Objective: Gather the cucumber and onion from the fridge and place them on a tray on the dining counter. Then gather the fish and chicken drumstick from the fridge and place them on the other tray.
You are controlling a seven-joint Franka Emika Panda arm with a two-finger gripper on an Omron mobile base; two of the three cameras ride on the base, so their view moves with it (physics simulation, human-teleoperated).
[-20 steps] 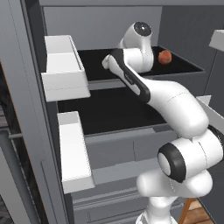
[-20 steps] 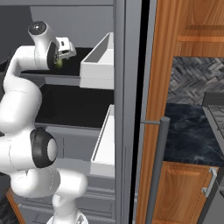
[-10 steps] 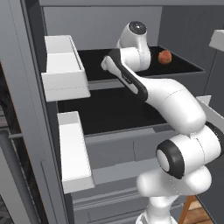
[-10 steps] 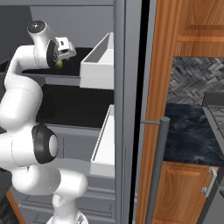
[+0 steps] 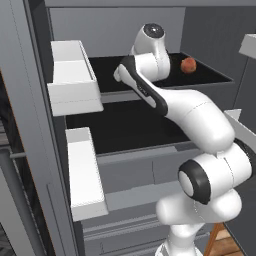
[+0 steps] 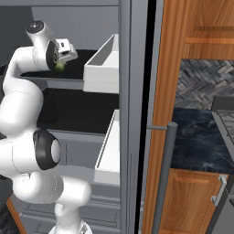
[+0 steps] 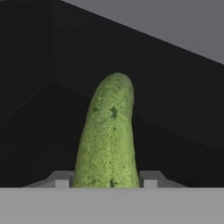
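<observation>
Gripper (image 7: pixel 106 183) on top fridge shelf (image 5: pixel 210 76), tips snug on both sides of cucumber (image 7: pixel 107 135), looks held. Lift slow, back out straight. Onion (image 5: pixel 188 65) far right.

We see the open fridge's dark upper shelf (image 5: pixel 210 75) and the dark shelf below it (image 5: pixel 125 127), two white door bins (image 5: pixel 72 75) stacked on the open door, and beyond it wooden cabinets (image 6: pixel 192 41) over a dark marbled counter (image 6: pixel 201 137).
</observation>
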